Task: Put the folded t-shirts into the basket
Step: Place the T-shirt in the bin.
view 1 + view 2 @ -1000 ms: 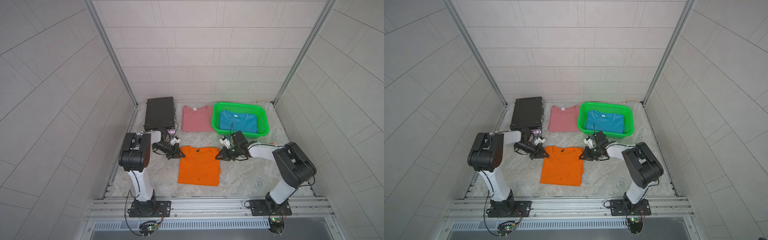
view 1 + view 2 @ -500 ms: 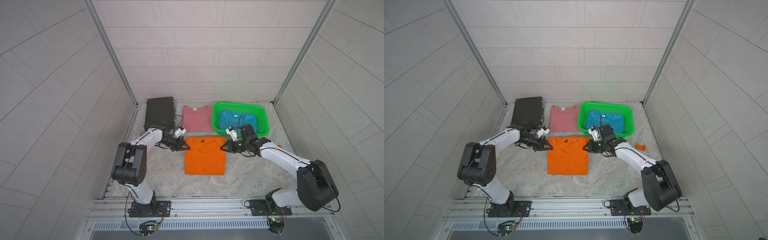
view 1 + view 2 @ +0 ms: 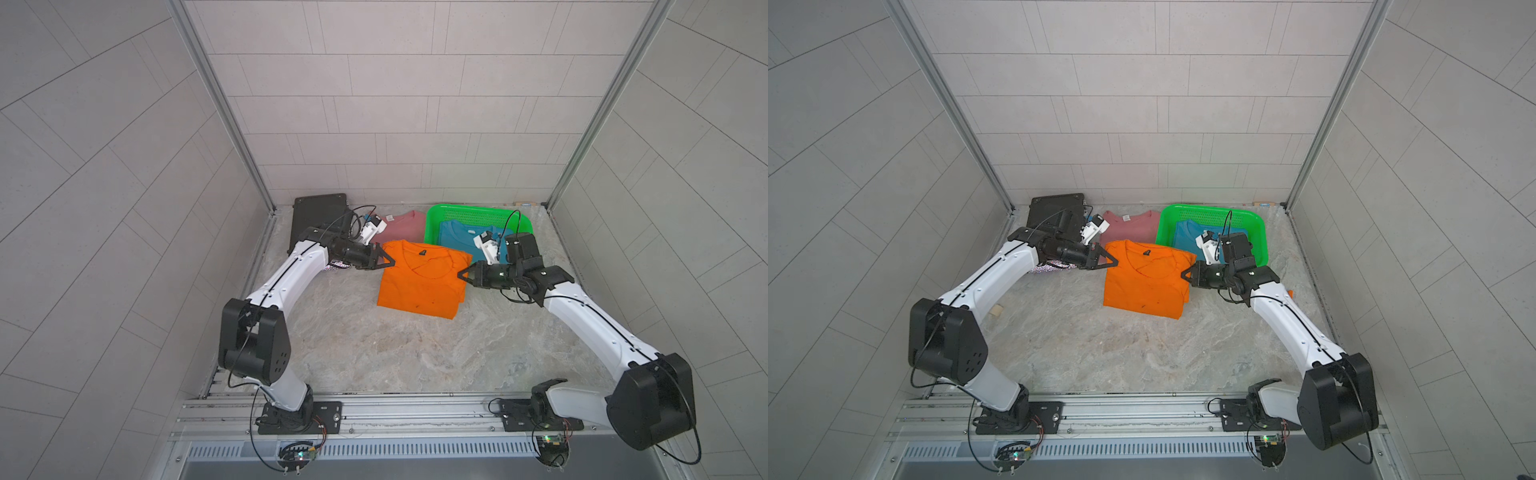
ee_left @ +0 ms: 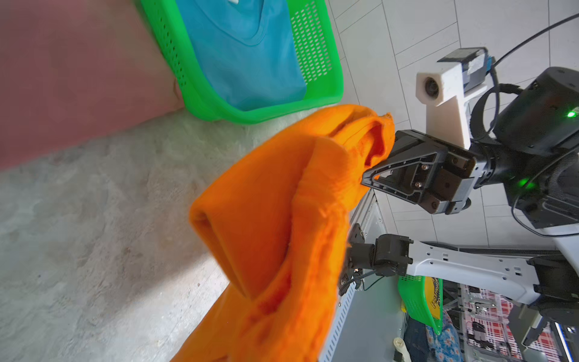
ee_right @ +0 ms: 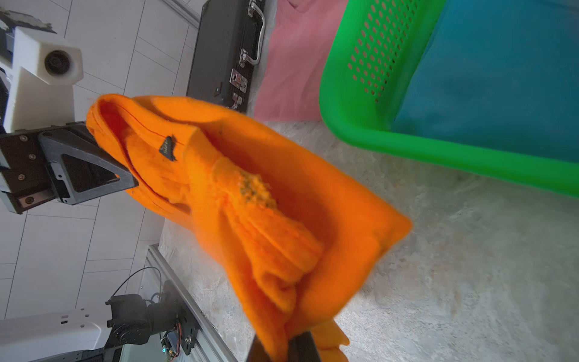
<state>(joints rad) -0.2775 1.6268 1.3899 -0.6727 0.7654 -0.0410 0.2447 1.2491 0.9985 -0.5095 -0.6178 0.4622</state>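
Left tool (image 3: 389,262), right tool (image 3: 461,275): both clamped on orange t-shirt (image 3: 417,286), slung between them above desk (image 3: 374,345). Teal t-shirt (image 3: 457,235) inside basket (image 3: 432,218), far right corner. Pink t-shirt (image 3: 401,226) beside basket.

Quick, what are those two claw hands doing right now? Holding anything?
Left gripper: shut on the orange t-shirt, at one top corner.
Right gripper: shut on the same orange t-shirt, at its other top corner.

I can read no wording from my remote desk. The black tag (image 5: 166,149) at the neck of the orange t-shirt (image 5: 313,194) is too small to read, as is the white label (image 3: 390,217) on the pink t-shirt (image 3: 403,227). A yellow sticker (image 4: 434,296) on a spare green basket (image 4: 413,301) beyond the table carries dark lettering, blurred beyond reading.
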